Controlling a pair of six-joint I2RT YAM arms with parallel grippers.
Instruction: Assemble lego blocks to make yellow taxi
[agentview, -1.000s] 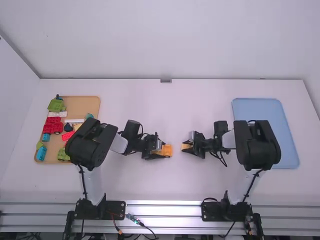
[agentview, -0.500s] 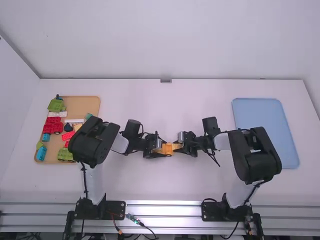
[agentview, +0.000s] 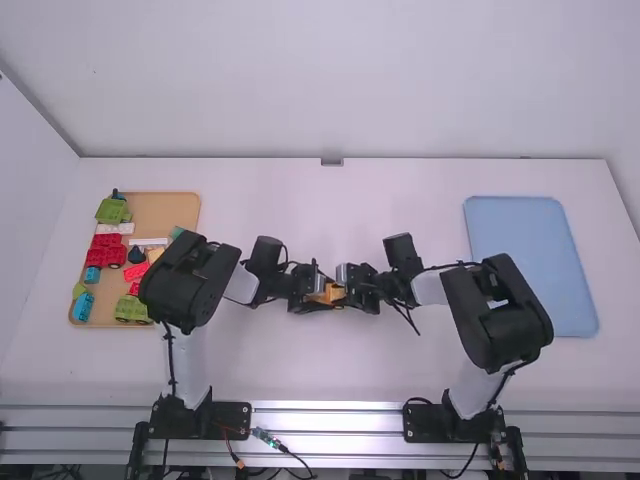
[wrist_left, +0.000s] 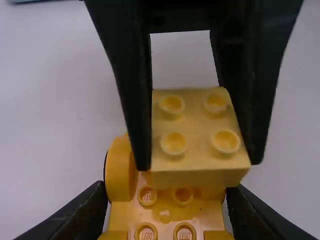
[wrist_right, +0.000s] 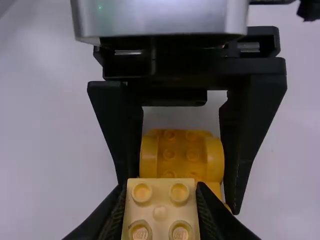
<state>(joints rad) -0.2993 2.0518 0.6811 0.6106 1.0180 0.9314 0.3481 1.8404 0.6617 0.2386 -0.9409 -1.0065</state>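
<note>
Your right gripper (wrist_left: 200, 162) has moved toward nine o'clock, clamped on the pale block (wrist_right: 160, 212), likely for stacking. Your left gripper (wrist_left: 167, 196) clamps the chassis (wrist_right: 182, 156), bracing it.

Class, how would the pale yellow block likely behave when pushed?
The pale yellow block is probably stiff: its edges look straight within the right gripper. It seems light, being small beside that gripper. Its flat sides suggest sliding, not rolling.

Orange-yellow taxi body (wrist_left: 165, 215): studded deck, rounded sides, held near the table's middle, left of centre. Pale yellow block (wrist_left: 197, 132): square, four studs, held at the body's right part; contact between them cannot be confirmed.
</note>
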